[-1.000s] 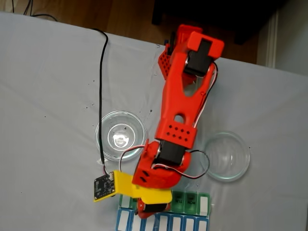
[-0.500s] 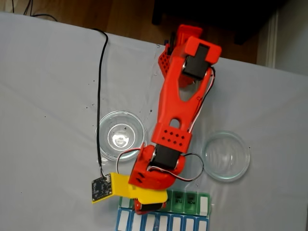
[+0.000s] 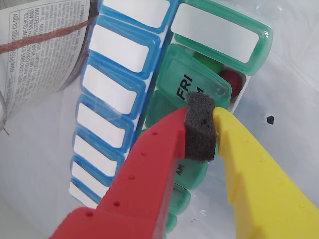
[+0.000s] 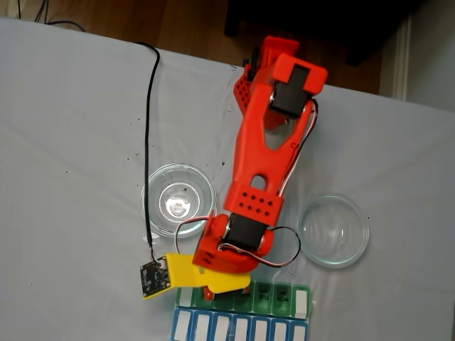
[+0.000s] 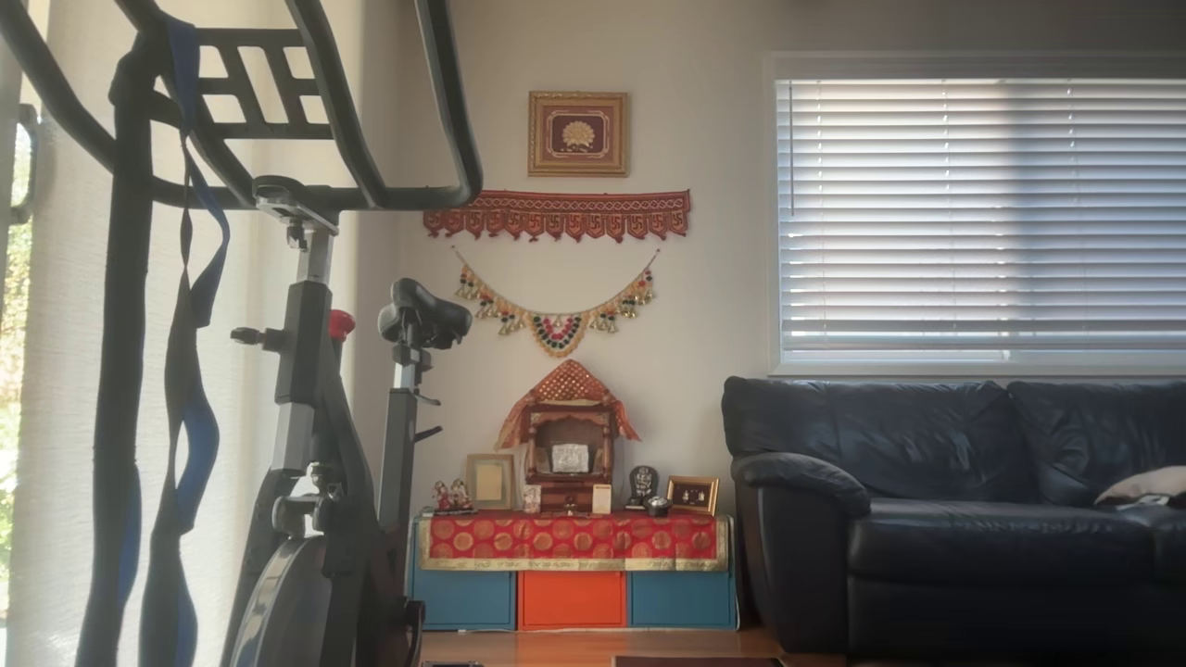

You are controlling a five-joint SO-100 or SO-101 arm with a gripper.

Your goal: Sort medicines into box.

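Hovering low at the bottom edge of the fixed view, the claw sits over the left part of the box, red arm reaching down the middle of the frame. Left of the arm stands one glass dish, right of it another glass dish, both looking bare on the white worktop.

Over to the wrist view, sweeping from the left: printed paper in the upper left corner, then the blue row of lids, then the green row with the FRI lid tipped up. The red finger and the yellow finger stand nearly together, a dark foam pad squeezed between them; no pill can be made out in that grip, so the claw reads as clenched on its own padding. Further right, in the open compartment, a green pill and a red pill lie tucked under the lid.

These pills look tiny, hard, smooth and light, likely to roll or squirt free. A centred pinch across the widest part, foam pressing gently, would suit best.
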